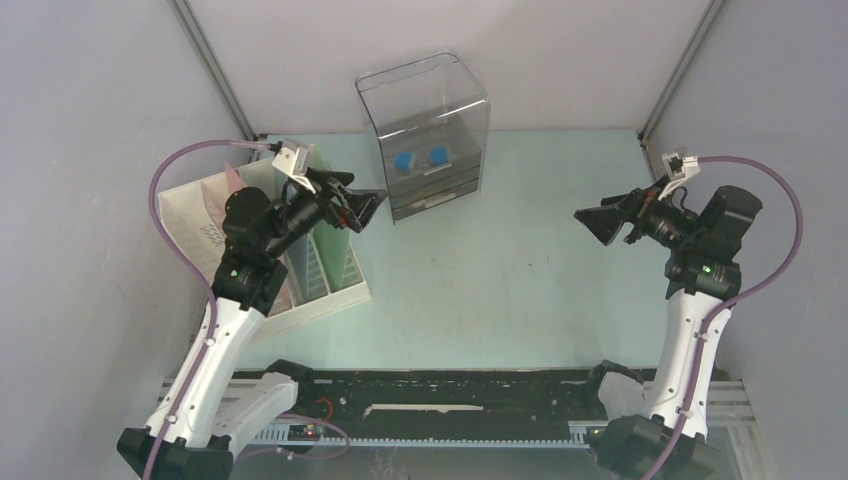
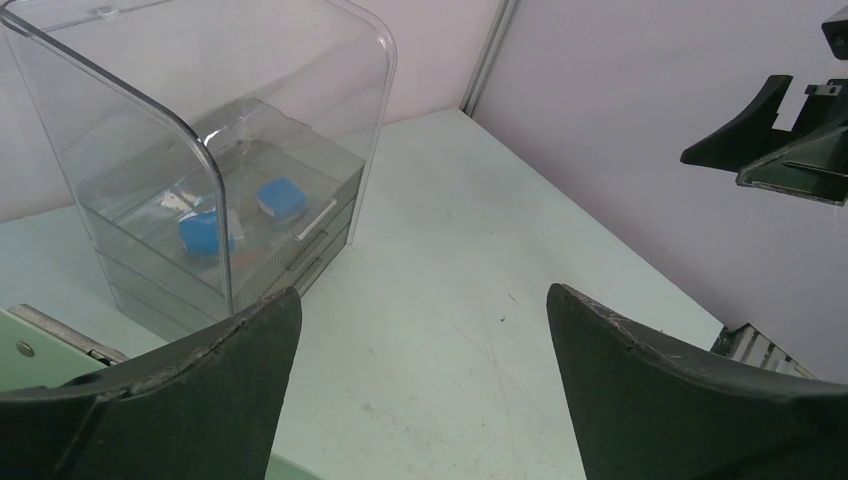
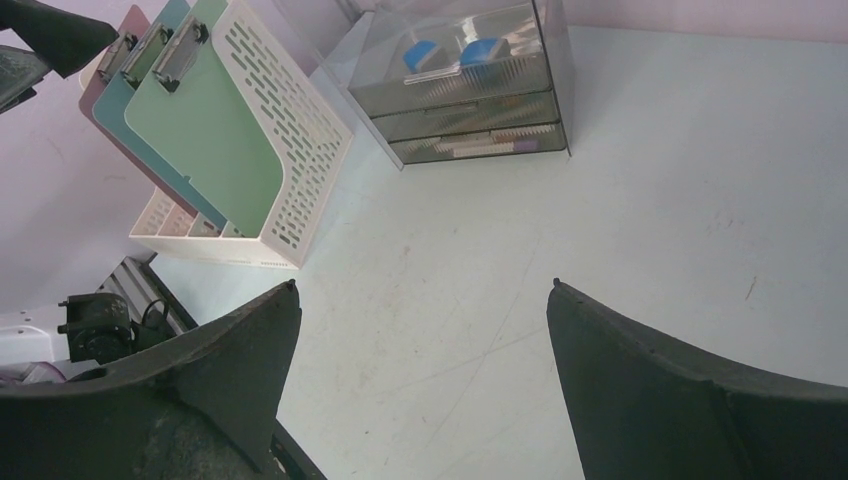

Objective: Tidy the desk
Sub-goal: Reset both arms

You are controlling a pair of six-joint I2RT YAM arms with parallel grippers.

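Note:
The desk (image 1: 500,280) is a pale mint-green tabletop between grey walls, with a black rail along its front. My left gripper (image 1: 368,208) hangs open above the white file rack (image 1: 335,290), pointing right toward the clear drawer box (image 1: 425,130). My right gripper (image 1: 592,224) hangs open over the desk's right side, pointing left. Nothing sits between either pair of fingers. In the left wrist view the left gripper (image 2: 423,300) frames bare desk (image 2: 450,300). The right gripper (image 3: 423,290) does the same in its own view over the desk (image 3: 620,200).
The clear drawer box (image 2: 200,200) at the back holds two blue items (image 1: 420,158) on top of its drawers. The white slotted rack (image 3: 290,140) at the left holds pink, blue and green clipboards (image 3: 200,130). Grey walls close in the left, right and back.

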